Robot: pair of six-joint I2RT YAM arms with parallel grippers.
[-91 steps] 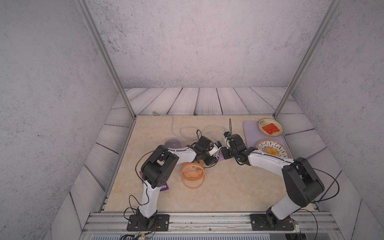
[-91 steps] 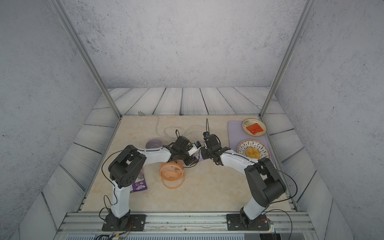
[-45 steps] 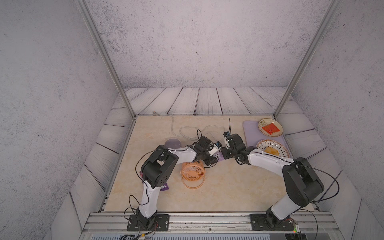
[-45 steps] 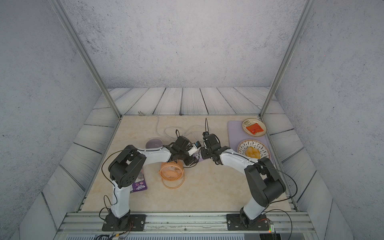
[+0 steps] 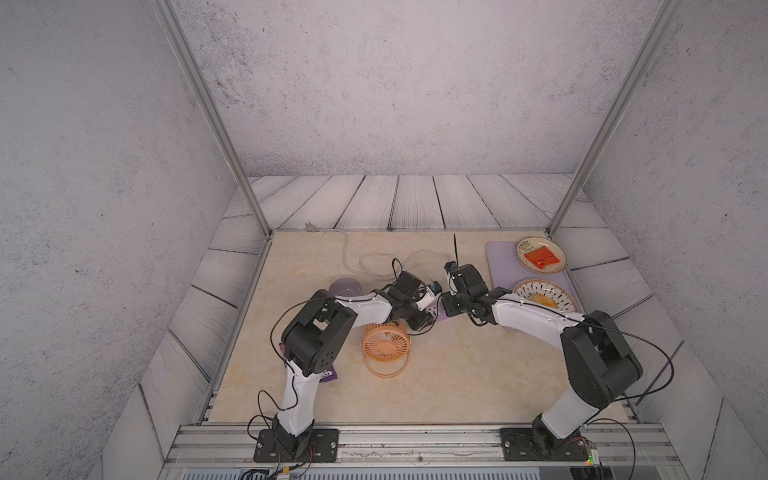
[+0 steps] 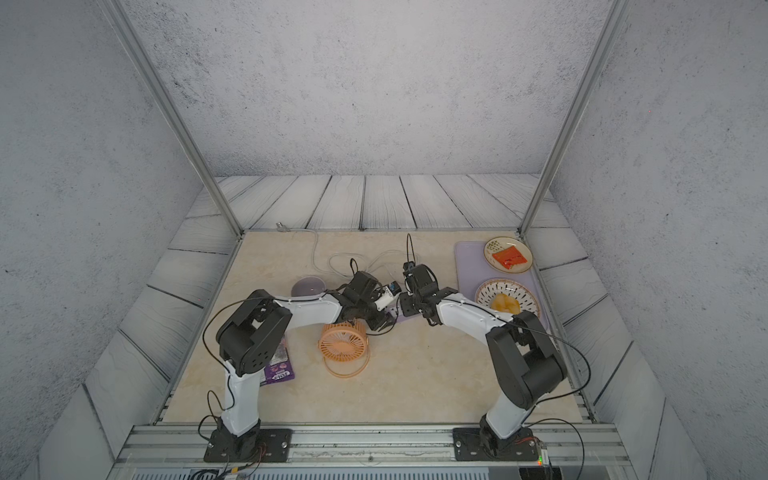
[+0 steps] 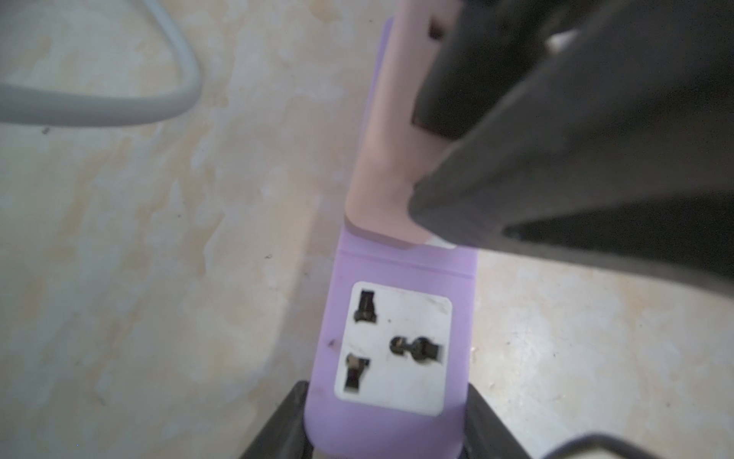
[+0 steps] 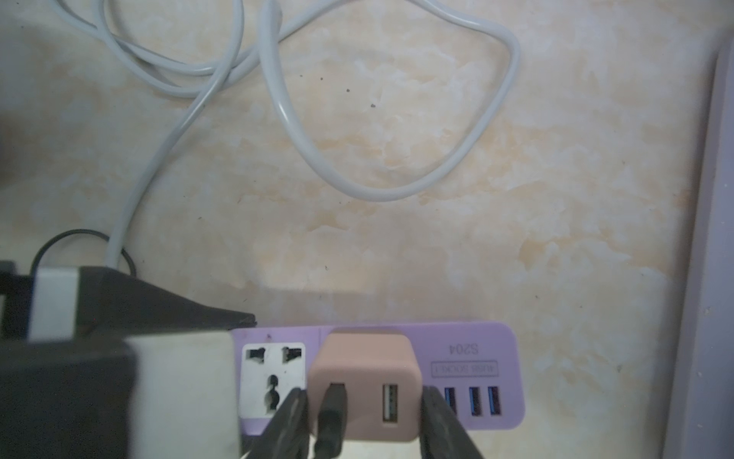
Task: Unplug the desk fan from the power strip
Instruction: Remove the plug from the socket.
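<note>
Right arm shifted slightly left and back over the last second: right gripper [image 8: 363, 405] pinches plug [image 8: 365, 357], left gripper [image 7: 385, 421] clamps strip [image 7: 397, 270] end. Plug looks seated, though the joint is blurry. Strip sits at 2 o'clock of fan [image 5: 385, 344]. Pull-out not started.

Orange desk fan [image 5: 384, 345], lilac power strip [image 8: 476, 357], pink plug block [image 8: 365, 381].

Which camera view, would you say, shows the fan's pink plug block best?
The right wrist view: the plug block is close and face-on, seated in the power strip, held by the right gripper. The left wrist view shows only its side, partly hidden. In both top views that gripper covers it.
</note>
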